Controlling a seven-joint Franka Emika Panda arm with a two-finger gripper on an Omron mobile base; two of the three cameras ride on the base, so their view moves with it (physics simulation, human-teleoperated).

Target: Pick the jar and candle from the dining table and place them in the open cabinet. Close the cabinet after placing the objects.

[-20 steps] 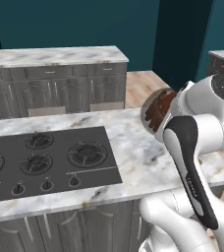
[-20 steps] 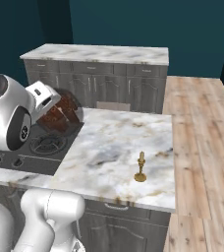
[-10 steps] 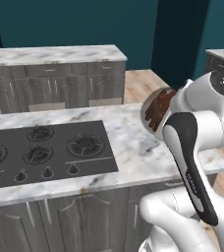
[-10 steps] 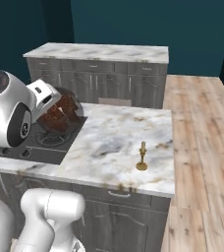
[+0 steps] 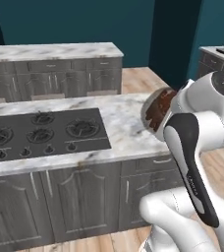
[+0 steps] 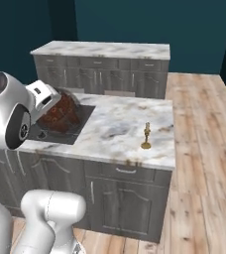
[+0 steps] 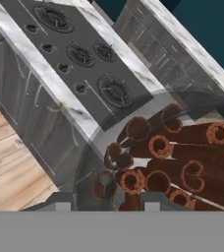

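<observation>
The base has backed away, sliding the table (image 5: 128, 129) upward in view, while the gripper (image 7: 106, 199) stays clamped on the jar (image 6: 61, 114), lifted off it; the candle (image 6: 146, 136) waits there, cabinet steps undone.

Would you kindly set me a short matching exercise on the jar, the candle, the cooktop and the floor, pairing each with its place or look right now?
Things:
1. jar
2. candle
3. cooktop
4. floor

Descriptions:
A. black, set into the marble top
B. pale wooden planks
C. held up in the gripper, full of reddish-brown sticks
D. standing upright on the dining table

Pairs: 1-C, 2-D, 3-A, 4-B
</observation>
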